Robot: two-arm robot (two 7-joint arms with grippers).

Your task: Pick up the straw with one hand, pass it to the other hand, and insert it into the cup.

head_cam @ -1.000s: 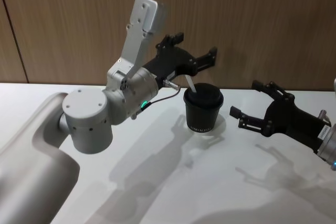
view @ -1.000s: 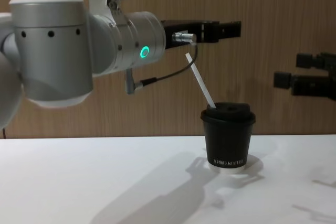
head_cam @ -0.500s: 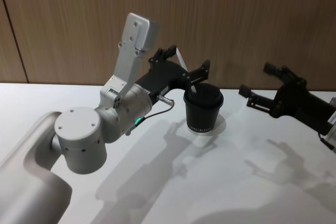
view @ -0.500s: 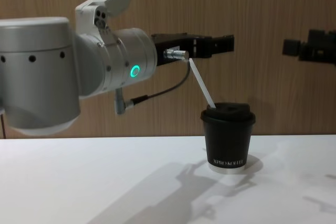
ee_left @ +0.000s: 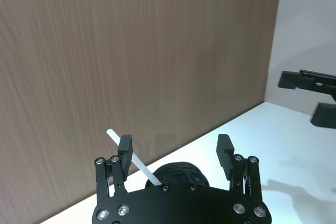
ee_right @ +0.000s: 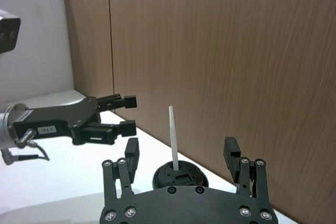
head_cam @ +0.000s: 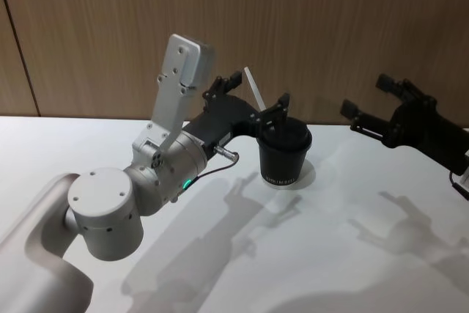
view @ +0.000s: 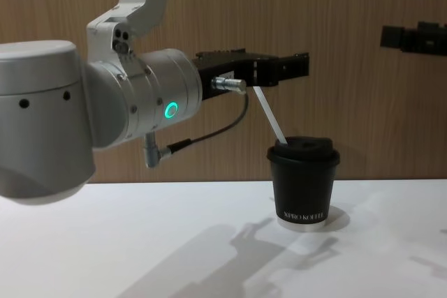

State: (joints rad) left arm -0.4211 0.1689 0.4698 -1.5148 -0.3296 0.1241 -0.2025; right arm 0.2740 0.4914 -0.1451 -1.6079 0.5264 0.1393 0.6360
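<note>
I see straw [head_cam: 256,97] standing tilted in cup [head_cam: 283,155], left tool [head_cam: 256,100] open around it, right tool [head_cam: 371,106] open at 3 o'clock, chest view shows straw entering lid.

Head view looked forward and down over the table [head_cam: 352,254], taking in both arms from above. Chest view sat lower, level with the cup [view: 303,183], facing the wood wall [view: 349,47] side-on. Left wrist view looked out past its own fingers [ee_left: 125,148] at the wall, close to the cup lid. Right wrist view faced the same wall from farther off. All four shared the cup and straw [ee_right: 173,137].
</note>
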